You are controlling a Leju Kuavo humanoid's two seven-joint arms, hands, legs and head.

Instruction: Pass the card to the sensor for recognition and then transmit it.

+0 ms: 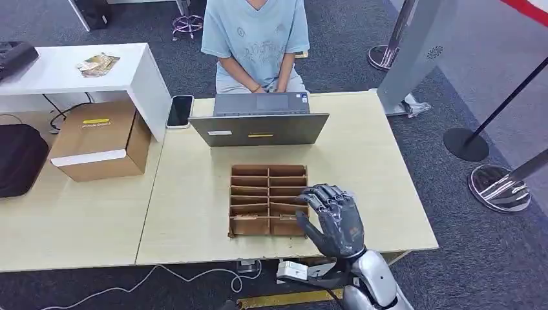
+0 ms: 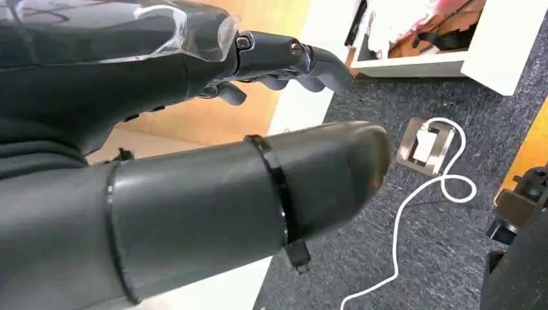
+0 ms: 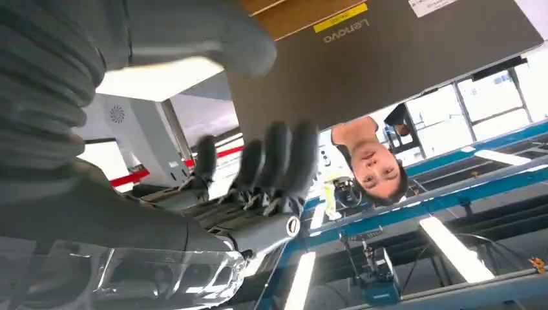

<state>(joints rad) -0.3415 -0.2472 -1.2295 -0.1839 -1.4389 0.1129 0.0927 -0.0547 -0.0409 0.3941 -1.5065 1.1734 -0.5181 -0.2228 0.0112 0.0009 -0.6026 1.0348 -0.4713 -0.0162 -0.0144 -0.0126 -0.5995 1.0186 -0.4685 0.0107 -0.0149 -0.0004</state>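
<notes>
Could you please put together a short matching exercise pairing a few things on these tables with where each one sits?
Things:
1. phone
2. laptop
3. cardboard organizer
4. cardboard box

Places:
A. under the white shelf, on the left table
B. at the table's far edge, in front of the seated person
C. beside the right hand, at the table's near edge
D. lying flat just left of the laptop

Pairs: 1-D, 2-B, 3-C, 4-A
</notes>
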